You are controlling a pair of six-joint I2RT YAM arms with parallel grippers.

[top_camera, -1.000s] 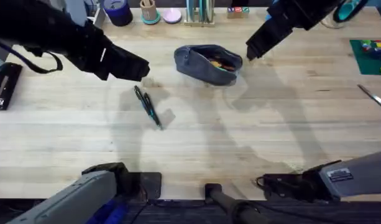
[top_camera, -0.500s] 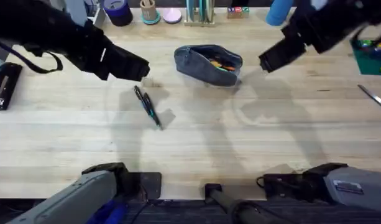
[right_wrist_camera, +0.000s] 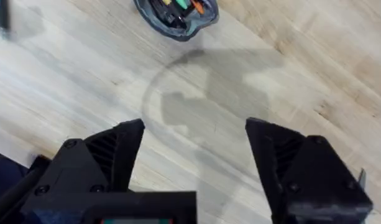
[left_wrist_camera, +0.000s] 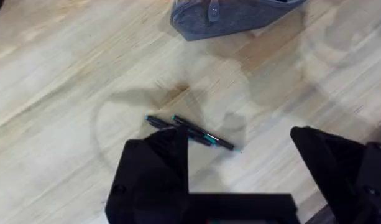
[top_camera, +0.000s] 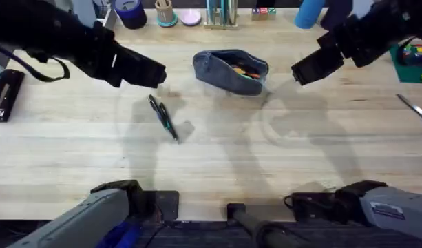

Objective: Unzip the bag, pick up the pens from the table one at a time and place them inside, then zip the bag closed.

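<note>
The grey-blue bag lies unzipped at the back middle of the table, with colourful items showing in its mouth. In the right wrist view the bag also gapes open. Two thin dark pens, one with a teal section, lie side by side to the bag's front left. My left gripper hovers open just behind and left of the pens, with the bag's end farther off. My right gripper hangs open and empty to the right of the bag. Both pairs of fingers stand wide apart.
A dark blue cup, small pots and a blue cylinder line the back edge. A green mat and metal scissors sit at the right. A black stapler lies at the left edge.
My right gripper has drawn away from the bag's right end, moving right and slightly toward the front. The left arm, bag and pens have stayed put.
</note>
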